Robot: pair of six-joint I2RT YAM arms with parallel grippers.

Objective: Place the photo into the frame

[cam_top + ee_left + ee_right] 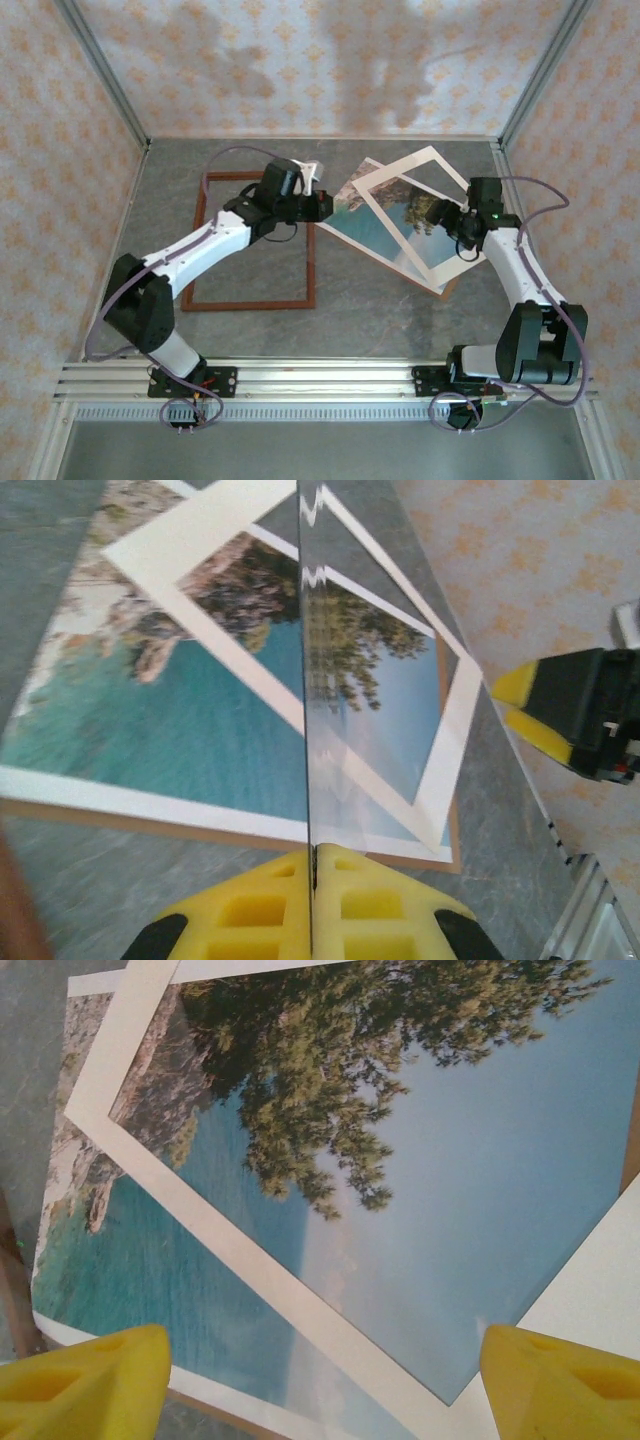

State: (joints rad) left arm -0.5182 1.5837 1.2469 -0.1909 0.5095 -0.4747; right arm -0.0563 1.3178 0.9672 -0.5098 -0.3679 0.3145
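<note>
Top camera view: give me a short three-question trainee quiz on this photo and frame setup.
1. True or false: the large rectangular coastal photo print lies inside the thin reddish-brown wooden frame.
2. Which has open jaws? A: left gripper. B: right gripper.
3. What does the left gripper pinch?
Key: 1 false, it lies to the frame's right; 2 B; 3 a thin clear sheet, seen edge-on.

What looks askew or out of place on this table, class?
The cream mat lies rotated across the photo, corners overhanging instead of square. Both sit right of the empty frame. The left end effector is shut on a clear sheet, edge-on.
</note>
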